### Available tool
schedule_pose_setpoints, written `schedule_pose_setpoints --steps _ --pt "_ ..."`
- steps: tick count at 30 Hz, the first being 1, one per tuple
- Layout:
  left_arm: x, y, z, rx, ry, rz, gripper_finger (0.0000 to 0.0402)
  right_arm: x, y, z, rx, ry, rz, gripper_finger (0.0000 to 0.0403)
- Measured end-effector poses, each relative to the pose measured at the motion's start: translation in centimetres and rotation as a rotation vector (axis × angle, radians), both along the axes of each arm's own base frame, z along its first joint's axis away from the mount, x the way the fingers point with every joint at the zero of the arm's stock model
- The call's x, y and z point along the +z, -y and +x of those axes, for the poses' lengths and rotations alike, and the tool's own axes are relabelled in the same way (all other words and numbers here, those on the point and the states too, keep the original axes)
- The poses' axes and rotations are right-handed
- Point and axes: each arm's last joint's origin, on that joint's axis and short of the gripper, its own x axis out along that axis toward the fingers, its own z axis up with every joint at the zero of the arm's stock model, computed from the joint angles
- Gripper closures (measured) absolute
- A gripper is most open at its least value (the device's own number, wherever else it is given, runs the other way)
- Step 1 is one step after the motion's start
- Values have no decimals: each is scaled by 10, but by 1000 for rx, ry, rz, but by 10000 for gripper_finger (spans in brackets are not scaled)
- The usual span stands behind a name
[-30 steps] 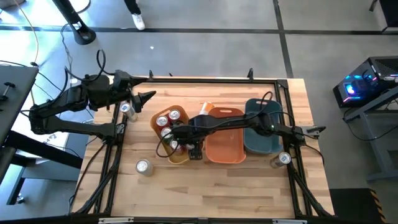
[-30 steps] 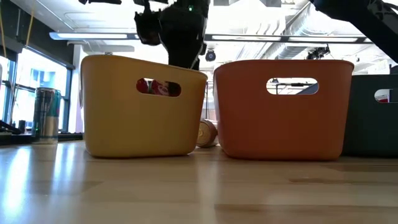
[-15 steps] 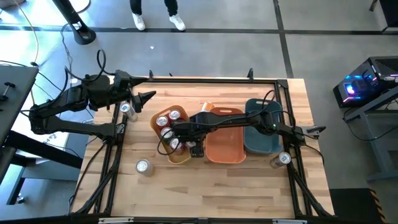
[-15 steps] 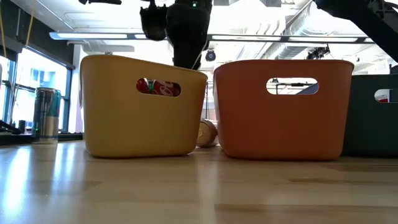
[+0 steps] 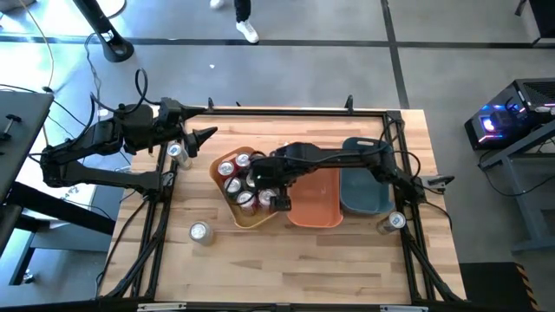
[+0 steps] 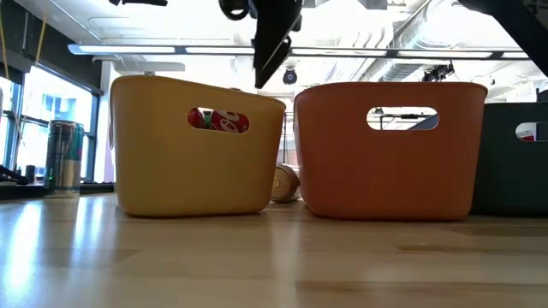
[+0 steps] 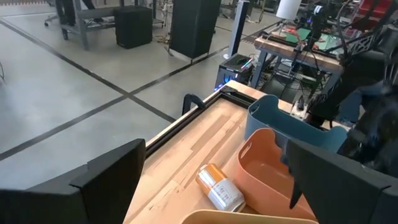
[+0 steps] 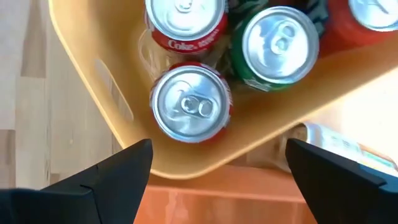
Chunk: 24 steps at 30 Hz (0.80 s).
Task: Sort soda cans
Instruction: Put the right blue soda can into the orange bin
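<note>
Evidently, the right gripper [image 5: 276, 194] is hovering empty with fingers spread, several red and green aluminium soda cans [image 8: 191, 107] sitting below it in the yellow plastic bin [image 5: 223, 196], while three silver-topped cans [image 5: 200, 231] are waiting on the wooden table [image 5: 329, 260], well apart from it.

The whole table [image 5: 347, 251] is viewed from overhead; the yellow bin [image 6: 197, 162] is seen level from the front edge and, closely, from above by the right wrist.

Robotics lab – concrete floor [image 7: 74, 81], equipment racks [image 7: 193, 25].
</note>
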Motion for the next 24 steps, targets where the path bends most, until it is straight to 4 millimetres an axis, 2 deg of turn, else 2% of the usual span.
schedule_pose_setpoints --steps 5,10,14,19,24 --pt "-3 -1 1 37 -14 -25 19 18 13 -13 -42 9 -60 41" --pt "-17 -2 10 39 -131 -99 19 57 37 -37 -155 97 -180 40" --pt "-31 -3 18 57 -251 -149 19 83 62 -56 -282 171 -178 40" --pt "-37 -4 25 72 -294 -183 19 100 86 -73 -404 217 -163 40" --pt "-39 -4 29 60 -293 -201 19 101 95 -79 -411 195 -156 40"
